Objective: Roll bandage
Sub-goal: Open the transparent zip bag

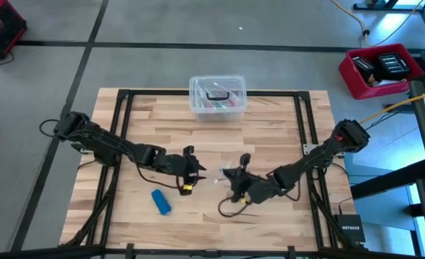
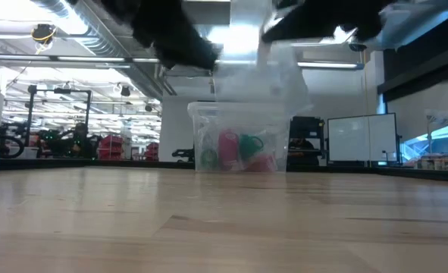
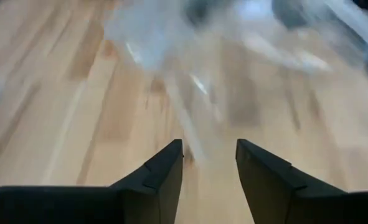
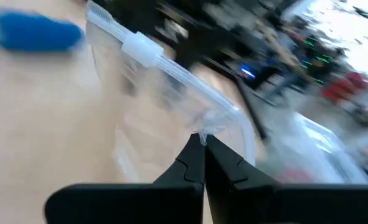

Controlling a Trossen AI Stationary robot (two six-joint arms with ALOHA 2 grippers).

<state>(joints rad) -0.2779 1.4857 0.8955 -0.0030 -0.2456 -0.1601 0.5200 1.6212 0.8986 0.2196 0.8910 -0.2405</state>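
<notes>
One rolled bandage (image 1: 161, 202) on table; left end effector (image 1: 189, 175) released, right end effector (image 1: 235, 175) grasping one bag (image 4: 171, 93).

Bright blue bandage (image 1: 161, 202) near the clear plastic bag (image 4: 165, 93); pink and green items inside the clear box (image 1: 217, 98).

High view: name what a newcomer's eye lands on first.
The bright blue bandage, a compact roll, lies alone near the table's front edge, left of centre. At mid-table the right end effector is shut on a clear plastic bag, the left end effector open beside it. A clear lidded box sits at the back edge.
</notes>
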